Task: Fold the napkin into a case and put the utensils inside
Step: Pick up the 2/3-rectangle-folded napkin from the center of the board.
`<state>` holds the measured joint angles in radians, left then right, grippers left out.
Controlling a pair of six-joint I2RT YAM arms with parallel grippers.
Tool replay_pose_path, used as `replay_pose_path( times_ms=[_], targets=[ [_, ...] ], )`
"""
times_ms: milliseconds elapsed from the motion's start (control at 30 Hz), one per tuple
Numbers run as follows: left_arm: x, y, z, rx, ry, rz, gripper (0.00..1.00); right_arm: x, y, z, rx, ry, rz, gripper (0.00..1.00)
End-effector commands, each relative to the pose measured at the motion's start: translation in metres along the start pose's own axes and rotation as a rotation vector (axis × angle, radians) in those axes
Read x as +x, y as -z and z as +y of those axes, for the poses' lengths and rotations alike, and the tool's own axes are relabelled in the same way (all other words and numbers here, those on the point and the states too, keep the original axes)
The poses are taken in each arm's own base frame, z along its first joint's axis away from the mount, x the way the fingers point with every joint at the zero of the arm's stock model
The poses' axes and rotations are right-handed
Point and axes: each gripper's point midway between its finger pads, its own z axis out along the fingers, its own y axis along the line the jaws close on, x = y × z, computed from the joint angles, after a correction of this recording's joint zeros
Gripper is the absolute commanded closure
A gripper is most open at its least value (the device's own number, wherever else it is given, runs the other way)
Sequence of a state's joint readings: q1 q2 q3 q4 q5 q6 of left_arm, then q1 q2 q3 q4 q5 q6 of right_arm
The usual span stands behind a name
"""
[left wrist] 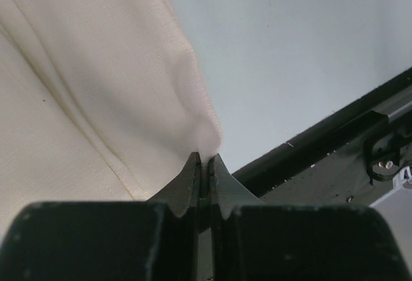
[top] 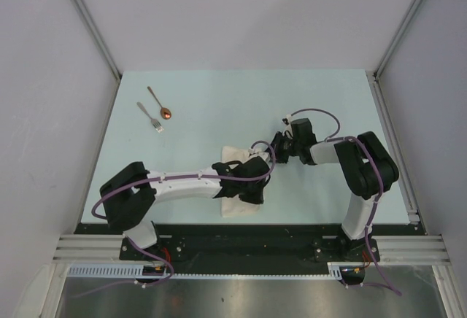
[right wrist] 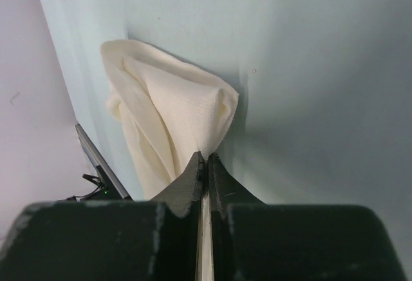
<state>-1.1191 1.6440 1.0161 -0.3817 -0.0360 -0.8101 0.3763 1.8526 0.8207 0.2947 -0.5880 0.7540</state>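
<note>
The cream-white napkin lies near the table's front middle, partly hidden under both grippers. My left gripper is shut on a corner of the napkin, its fingertips pinching the cloth. My right gripper is shut on another corner of the napkin and holds it down at the table, where the cloth bunches in folds. The silver fork and the copper-bowled spoon lie side by side at the far left of the table, apart from both grippers.
The pale table is ringed by white walls. A black rail runs along the near edge just beyond the napkin, and also shows in the left wrist view. Purple cables loop over both arms.
</note>
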Motion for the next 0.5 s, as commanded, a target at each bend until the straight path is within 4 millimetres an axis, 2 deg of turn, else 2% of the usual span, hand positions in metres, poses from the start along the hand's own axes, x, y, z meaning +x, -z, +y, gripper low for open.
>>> replay_pose_path(
  times_ms=[0, 167, 200, 233, 300, 333, 367, 433, 467],
  targets=[
    [-0.007, 0.018, -0.021, 0.138, -0.021, -0.045, 1.0, -0.02, 0.002, 0.015, -0.009, 0.051, -0.033, 0.99],
    [-0.006, 0.018, -0.017, 0.156, -0.015, -0.067, 1.0, -0.026, 0.005, 0.024, 0.047, 0.087, -0.029, 1.0],
    [-0.002, 0.017, -0.013, 0.15, -0.015, -0.063, 1.0, -0.021, 0.006, 0.023, 0.072, 0.083, -0.006, 1.0],
    [-0.003, 0.018, -0.013, 0.159, -0.01, -0.072, 1.0, -0.028, 0.006, 0.027, 0.09, 0.098, -0.026, 1.0],
    [-0.001, 0.016, -0.01, 0.17, -0.004, -0.078, 1.0, -0.022, 0.009, 0.027, 0.138, 0.104, -0.003, 1.0],
    [0.0, 0.016, -0.009, 0.175, 0.002, -0.082, 1.0, -0.03, 0.009, 0.033, 0.151, 0.12, -0.025, 1.0],
    [-0.003, 0.019, -0.009, 0.184, 0.007, -0.094, 1.0, -0.023, 0.009, 0.033, 0.174, 0.119, -0.002, 1.0],
    [0.0, 0.019, -0.003, 0.187, 0.023, -0.104, 1.0, -0.029, 0.008, 0.041, 0.196, 0.143, -0.016, 1.0],
    [0.002, 0.02, 0.003, 0.187, 0.029, -0.108, 1.0, -0.023, 0.006, 0.041, 0.217, 0.146, 0.002, 1.0]
  ],
)
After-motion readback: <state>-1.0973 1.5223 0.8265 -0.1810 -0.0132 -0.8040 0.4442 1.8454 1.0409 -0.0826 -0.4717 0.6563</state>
